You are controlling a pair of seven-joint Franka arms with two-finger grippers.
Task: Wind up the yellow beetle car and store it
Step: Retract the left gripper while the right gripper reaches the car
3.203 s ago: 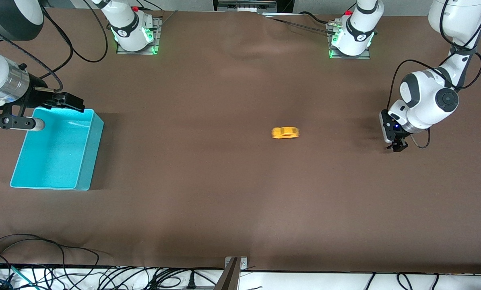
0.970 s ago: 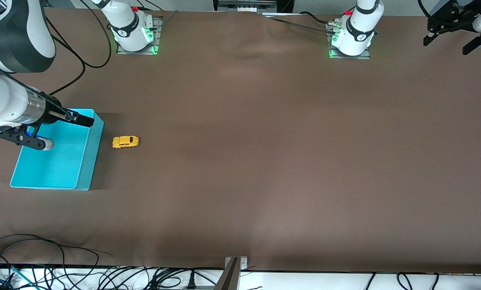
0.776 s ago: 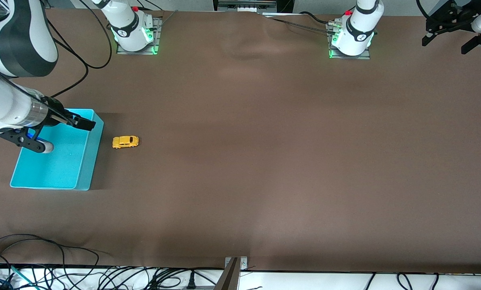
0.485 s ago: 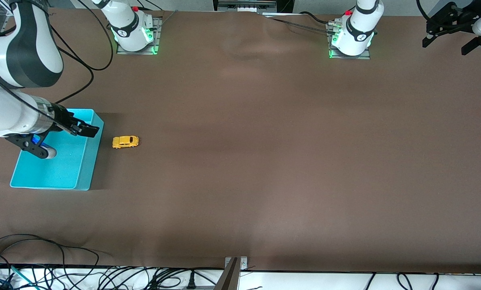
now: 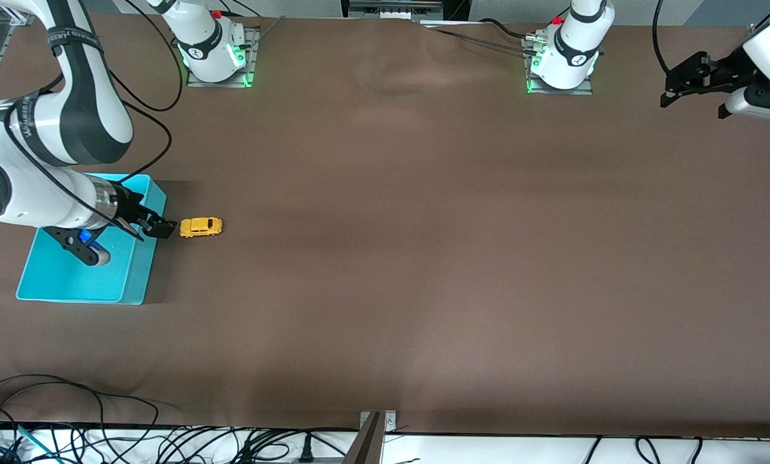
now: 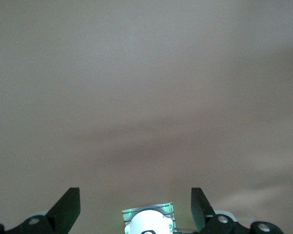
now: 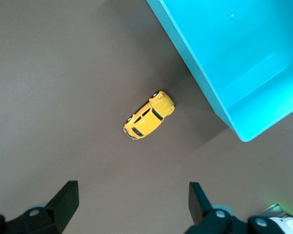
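The yellow beetle car [image 5: 201, 227] stands on the brown table just beside the turquoise bin [image 5: 136, 277], on the bin's side toward the left arm's end. It also shows in the right wrist view [image 7: 149, 115], with the bin's wall [image 7: 195, 63] next to it. My right gripper [image 5: 156, 225] is open and empty, in the air over the bin's edge, right next to the car. My left gripper [image 5: 687, 80] is open and empty, raised over the table edge at the left arm's end, where the left arm waits.
The two arm bases [image 5: 216, 55] [image 5: 562, 61] stand at the table's edge farthest from the front camera. Cables [image 5: 69, 412] lie along the nearest edge. The left wrist view shows bare table and a base [image 6: 149, 222].
The car rolled across the table from the middle to beside the bin and stopped. My right gripper moved down and toward the car. My left arm rose and drew back to the table edge.
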